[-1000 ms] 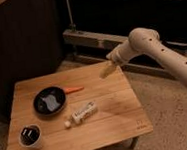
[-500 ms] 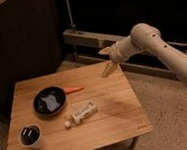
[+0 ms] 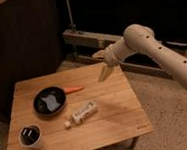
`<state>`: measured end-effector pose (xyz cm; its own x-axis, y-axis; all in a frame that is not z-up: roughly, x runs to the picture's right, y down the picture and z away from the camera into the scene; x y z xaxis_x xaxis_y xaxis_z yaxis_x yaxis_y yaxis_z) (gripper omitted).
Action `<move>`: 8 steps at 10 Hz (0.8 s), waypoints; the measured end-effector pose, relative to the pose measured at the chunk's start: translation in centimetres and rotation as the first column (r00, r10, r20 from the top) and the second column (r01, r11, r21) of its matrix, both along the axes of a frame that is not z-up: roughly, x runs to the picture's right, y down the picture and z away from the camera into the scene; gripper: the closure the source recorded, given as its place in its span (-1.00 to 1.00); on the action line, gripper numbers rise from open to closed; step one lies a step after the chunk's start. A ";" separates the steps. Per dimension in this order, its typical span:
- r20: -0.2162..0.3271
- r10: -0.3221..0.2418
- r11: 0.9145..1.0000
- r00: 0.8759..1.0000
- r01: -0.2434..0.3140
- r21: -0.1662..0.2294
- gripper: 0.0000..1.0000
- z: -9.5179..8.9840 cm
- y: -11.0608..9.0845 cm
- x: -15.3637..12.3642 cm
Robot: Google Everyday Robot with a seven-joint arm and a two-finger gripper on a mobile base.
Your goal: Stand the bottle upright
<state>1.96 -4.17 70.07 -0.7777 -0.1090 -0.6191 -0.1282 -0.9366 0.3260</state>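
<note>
The bottle (image 3: 83, 112) lies on its side near the middle of the tabletop (image 3: 119, 118), white cap pointing toward the front-left corner, exactly where it lay a second ago. The black pan (image 3: 49, 100) with its orange handle (image 3: 74, 89) sits just beside it toward the back-left, and the white cup (image 3: 30, 137) stands near the front-left corner, both unmoved. Only the arm has shifted: the claw (image 3: 104, 72) has drifted slightly inward over the back-right edge, fingers pointing down, spread and empty, well apart from the bottle. The approach is under way and no grasp has begun, so the task remains undone.
</note>
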 end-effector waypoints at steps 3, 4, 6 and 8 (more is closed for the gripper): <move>0.026 -0.095 0.995 0.995 0.095 -0.004 -0.60 -0.7 2.7 -2.2; 0.035 -0.134 0.991 0.990 0.135 -0.005 -0.60 -0.8 3.9 -2.9; 0.049 -0.199 0.980 0.979 0.199 -0.006 -0.60 -1.1 5.6 -4.4; 0.060 -0.266 0.964 0.962 0.267 -0.007 -0.60 -1.2 7.7 -5.8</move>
<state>-3.84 3.48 68.85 -0.7430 0.0876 -0.6635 -0.3915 -0.8610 0.3246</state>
